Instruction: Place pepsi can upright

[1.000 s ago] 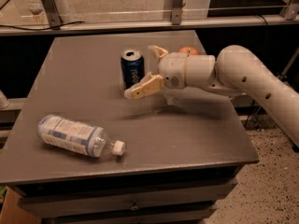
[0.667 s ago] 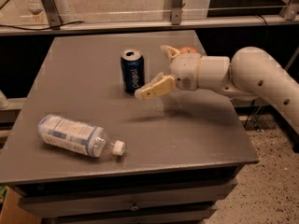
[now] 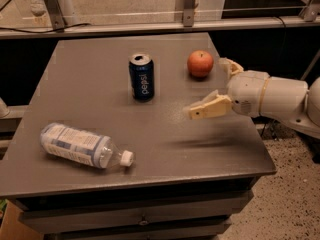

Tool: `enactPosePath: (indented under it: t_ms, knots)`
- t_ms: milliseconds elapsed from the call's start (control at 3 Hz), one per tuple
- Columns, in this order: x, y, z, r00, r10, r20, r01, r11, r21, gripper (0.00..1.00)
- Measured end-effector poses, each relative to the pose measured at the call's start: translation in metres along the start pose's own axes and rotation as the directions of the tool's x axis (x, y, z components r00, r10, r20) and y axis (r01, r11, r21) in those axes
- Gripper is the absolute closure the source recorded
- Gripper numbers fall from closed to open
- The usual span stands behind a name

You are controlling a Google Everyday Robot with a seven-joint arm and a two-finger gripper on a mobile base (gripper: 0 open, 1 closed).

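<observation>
The pepsi can (image 3: 142, 77), dark blue with white lettering and a silver top, stands upright on the grey table (image 3: 90, 99), left of the table's middle toward the back. My gripper (image 3: 207, 87) is to the right of the can, well apart from it, above the table's right side. It is open and empty, with one cream finger (image 3: 209, 107) pointing left and the other finger (image 3: 229, 65) behind it, beside the apple.
A red apple (image 3: 200, 64) sits at the back right, close to my far finger. A clear plastic water bottle (image 3: 82, 146) with a white cap lies on its side at the front left. A railing and posts run behind the table.
My gripper has pulled away to the right from the can, which stays standing upright. The apple, hidden behind the arm before, now shows.
</observation>
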State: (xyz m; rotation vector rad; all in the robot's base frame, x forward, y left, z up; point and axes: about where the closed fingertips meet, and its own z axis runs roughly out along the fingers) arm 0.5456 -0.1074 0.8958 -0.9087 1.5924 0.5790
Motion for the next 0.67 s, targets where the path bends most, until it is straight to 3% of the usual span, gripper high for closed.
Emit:
enactPosePath:
  t_ms: [333, 667]
  knots:
    - [0.022, -0.002, -0.056, 0.998, 0.059, -0.025, -0.056, 0.9914, 0.119, 0.0]
    - [0.028, -0.006, -0.072, 0.997, 0.069, -0.029, -0.064, 0.9867, 0.15, 0.0]
